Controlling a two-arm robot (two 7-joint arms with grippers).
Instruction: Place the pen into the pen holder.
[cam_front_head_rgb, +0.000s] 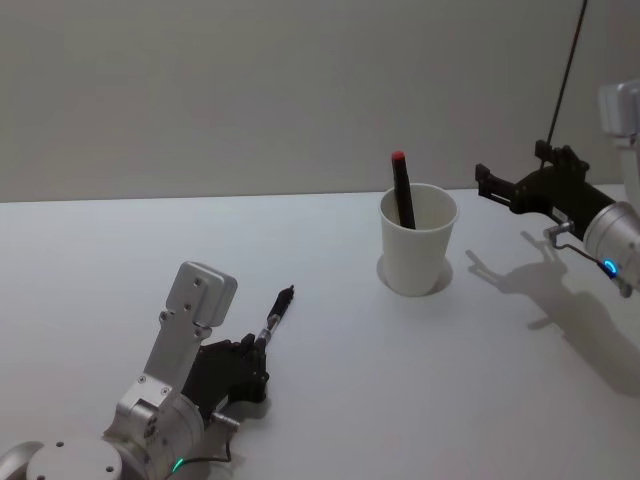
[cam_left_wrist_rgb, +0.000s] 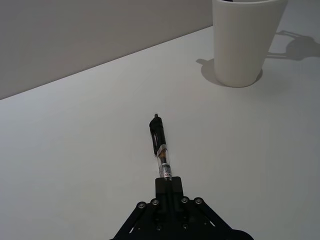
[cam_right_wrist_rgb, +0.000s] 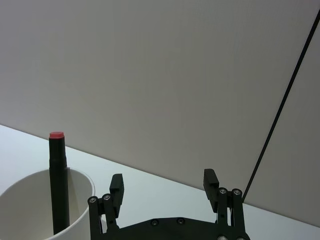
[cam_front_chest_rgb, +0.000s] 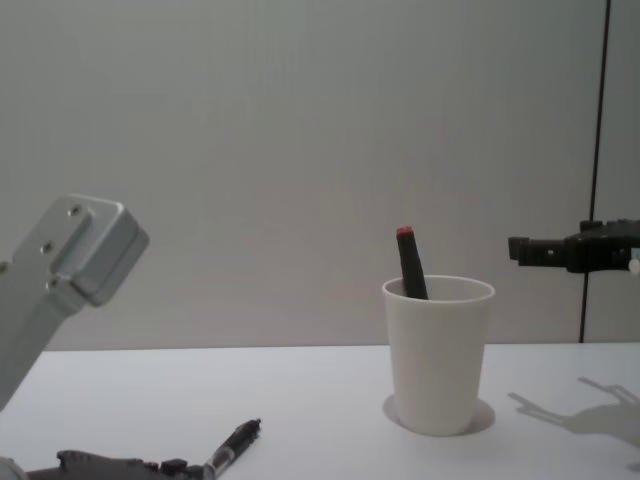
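Left gripper (cam_left_wrist_rgb: 168, 185) clenches pen (cam_left_wrist_rgb: 160, 147) by its tip end, so the tail leads toward pen holder (cam_left_wrist_rgb: 245, 45) ahead. Right gripper (cam_right_wrist_rgb: 163, 181), released, hangs beside that holder.

White pen holder (cam_front_head_rgb: 415, 255), red-tipped black marker (cam_front_head_rgb: 402, 190), black-and-clear pen (cam_front_head_rgb: 278, 312), white table (cam_front_head_rgb: 400, 400).
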